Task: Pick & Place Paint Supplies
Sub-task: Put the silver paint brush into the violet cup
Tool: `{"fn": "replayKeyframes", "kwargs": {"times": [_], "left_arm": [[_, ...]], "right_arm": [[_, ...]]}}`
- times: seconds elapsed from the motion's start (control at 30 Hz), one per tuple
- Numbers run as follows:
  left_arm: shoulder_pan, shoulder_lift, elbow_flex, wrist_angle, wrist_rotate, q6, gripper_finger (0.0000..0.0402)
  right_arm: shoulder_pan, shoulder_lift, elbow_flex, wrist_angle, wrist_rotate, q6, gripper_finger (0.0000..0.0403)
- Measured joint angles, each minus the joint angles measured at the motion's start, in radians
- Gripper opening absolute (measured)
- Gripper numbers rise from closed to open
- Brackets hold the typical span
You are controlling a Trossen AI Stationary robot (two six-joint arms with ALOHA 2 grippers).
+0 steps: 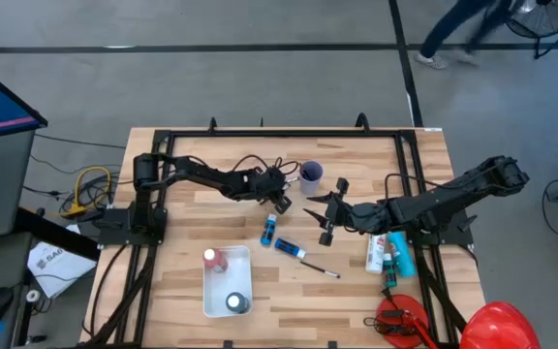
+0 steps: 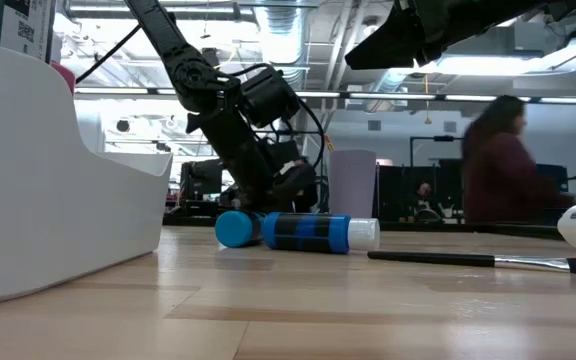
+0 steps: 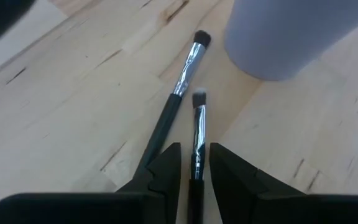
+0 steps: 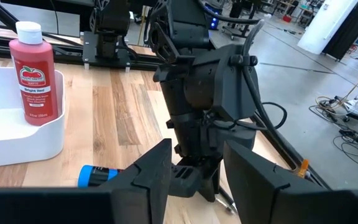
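Landmark: white tray (image 1: 227,291)
Red bottle (image 4: 35,76): upright inside
Blue bottles (image 1: 281,238): lying beside
Brush (image 1: 320,268): flat, beyond bottles

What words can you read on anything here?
"Bright Red" – on the red bottle standing in the white tray, right wrist view; the smaller print beneath is too blurred.
Paper on the floor, high view: dark letters, too small to read.
Blue bottles: no readable label.
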State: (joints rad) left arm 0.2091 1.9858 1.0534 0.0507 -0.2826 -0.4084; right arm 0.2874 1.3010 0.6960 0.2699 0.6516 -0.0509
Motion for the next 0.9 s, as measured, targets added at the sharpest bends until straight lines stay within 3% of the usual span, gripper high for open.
{"fn": "replayKeyframes", "kwargs": {"times": [0.23,0.53,0.9], "left_arm": [[0.006,0.004,0.001,-0.003,-0.006,0.004,0.0072],[0.018,0.022,0.004,-0.021,0.027,-0.022,0.0009],[-0.009,-0.011,0.0,-0.055,0.033,-0.041,0.0007]], "right_arm": [[0.0,0.0,0.0,0.0,0.0,0.0,0.0138],[0.0,0.0,0.0,0.003,0.0,0.0,0.0142],[0.001,0.0,0.0,0.004,0.0,0.0,0.0141]]}}
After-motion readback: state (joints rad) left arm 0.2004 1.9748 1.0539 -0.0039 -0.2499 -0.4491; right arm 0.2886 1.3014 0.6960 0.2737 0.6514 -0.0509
